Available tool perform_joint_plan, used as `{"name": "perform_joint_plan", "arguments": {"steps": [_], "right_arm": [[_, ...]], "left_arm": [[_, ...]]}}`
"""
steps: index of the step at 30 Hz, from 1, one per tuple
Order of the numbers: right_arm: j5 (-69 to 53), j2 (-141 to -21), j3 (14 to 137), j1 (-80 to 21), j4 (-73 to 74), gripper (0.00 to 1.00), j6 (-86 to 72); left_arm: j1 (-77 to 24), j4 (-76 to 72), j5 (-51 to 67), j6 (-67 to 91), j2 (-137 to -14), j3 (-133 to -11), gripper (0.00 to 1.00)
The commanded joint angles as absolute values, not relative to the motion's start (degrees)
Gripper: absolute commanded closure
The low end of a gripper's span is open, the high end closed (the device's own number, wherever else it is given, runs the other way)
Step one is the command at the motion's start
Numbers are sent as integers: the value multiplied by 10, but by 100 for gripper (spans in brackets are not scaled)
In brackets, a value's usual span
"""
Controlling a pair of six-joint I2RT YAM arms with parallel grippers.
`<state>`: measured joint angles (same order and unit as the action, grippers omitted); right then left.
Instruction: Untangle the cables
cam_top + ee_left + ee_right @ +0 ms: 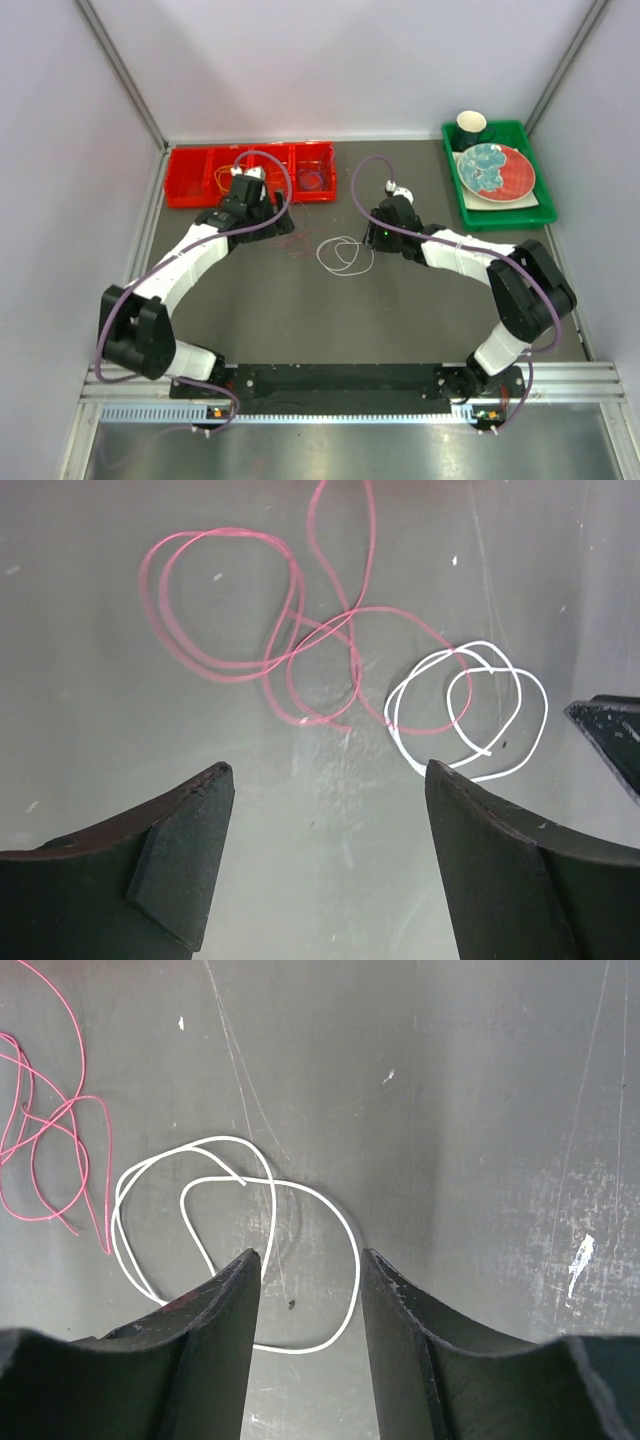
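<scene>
left gripper (325,770): fingers spread wide, nothing between them, hovering over the dark table (430,300) near the centre of the top view. right gripper (310,1255): fingers parted by a narrower gap, holding nothing, set just above the near edge of the white cable (268,1185), part of which shows in that gap.

cables, loose on the table:
- white cable: a small coil of two or three turns, lying flat just at 6 o'clock of the table's centre in the top view, between the two grippers.
- red cable (350,613): several slack loops, just at 9 o'clock of the white one. in the left wrist view its nearest loop crosses the white coil's edge.

cables, in the red bin (190,190) at 11 o'clock of the table:
- orange and yellow cables (222,178): in a middle compartment, too small to tell apart.
- purple cable (315,178): in the compartment at the bin's 3 o'clock end.

other items, at 2 o'clock of the table:
- green tray (540,212).
- plate (495,170), red with a teal pattern, lying in the tray.
- dark cup (472,125), upright at the tray's 11 o'clock corner.
</scene>
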<state>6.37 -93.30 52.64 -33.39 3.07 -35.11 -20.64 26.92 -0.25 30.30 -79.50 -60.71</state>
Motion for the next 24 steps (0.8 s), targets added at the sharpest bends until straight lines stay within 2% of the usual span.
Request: {"name": "perform_joint_plan", "arguments": {"steps": [1,10,24], "right_arm": [[69,-934,553,-341,26,55,-347],[69,-937,555,-341,28,55,-346],[69,-945,562,-340,32,55,-346]], "left_arm": [[-221,196,8,285,-853,-614,18],[-229,212,-32,209,-975,-687,15],[-238,176,-17,173,-1054,-710,14]]}}
